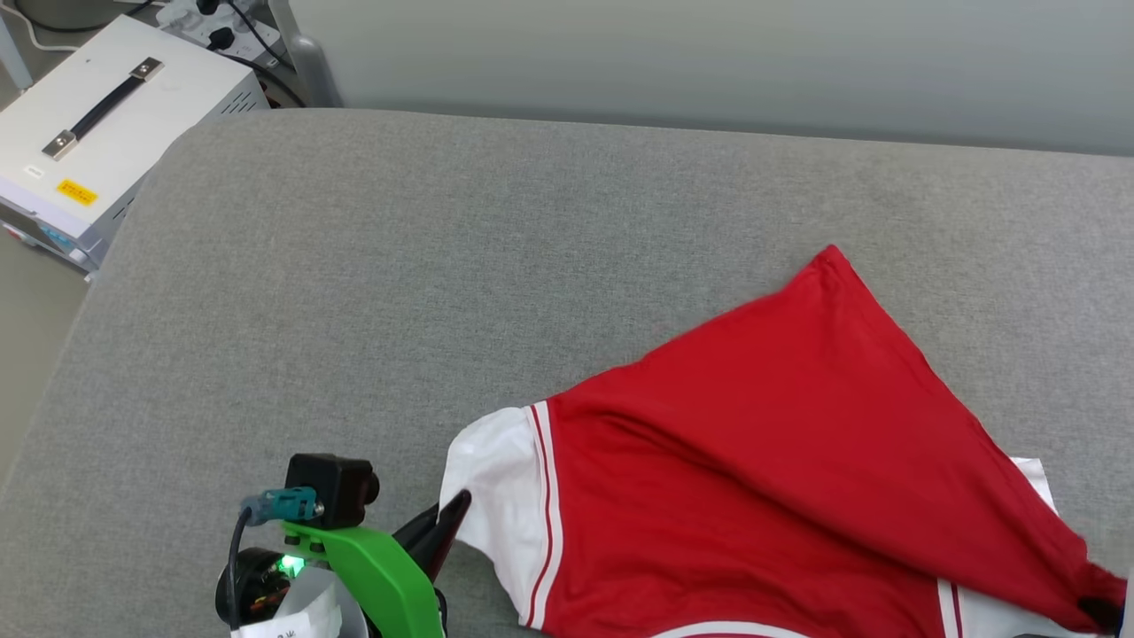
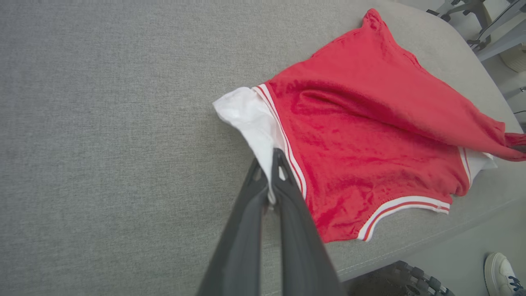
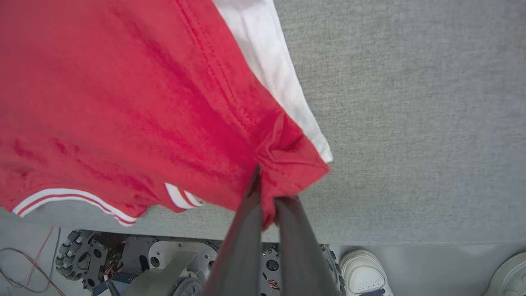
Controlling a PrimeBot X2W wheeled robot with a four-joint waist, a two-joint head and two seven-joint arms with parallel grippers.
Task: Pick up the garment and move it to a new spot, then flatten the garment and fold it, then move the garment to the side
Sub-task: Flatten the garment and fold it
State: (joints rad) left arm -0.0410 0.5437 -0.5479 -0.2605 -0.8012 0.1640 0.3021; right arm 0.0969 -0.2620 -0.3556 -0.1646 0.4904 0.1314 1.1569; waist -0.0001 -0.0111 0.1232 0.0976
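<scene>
Left fingers [image 2: 294,213]: together, clamped on the white sleeve [image 2: 246,111] edge, lower centre of the left wrist view.
Right fingers [image 3: 246,230]: shut on a bunched red corner [image 3: 287,152].
Garment [image 1: 753,443]: lower right of the head view, crumpled on the grey bench [image 1: 354,266], near its front edge.
Risk: both pinches look thin, so an uneven pull could slip the cloth free or drag it off the edge.

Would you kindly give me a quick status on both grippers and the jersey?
Left gripper shut on garment, white sleeve. Right gripper shut on its red corner. Rumpled on grey table, not flat. Person's shoe beside table edge.
</scene>
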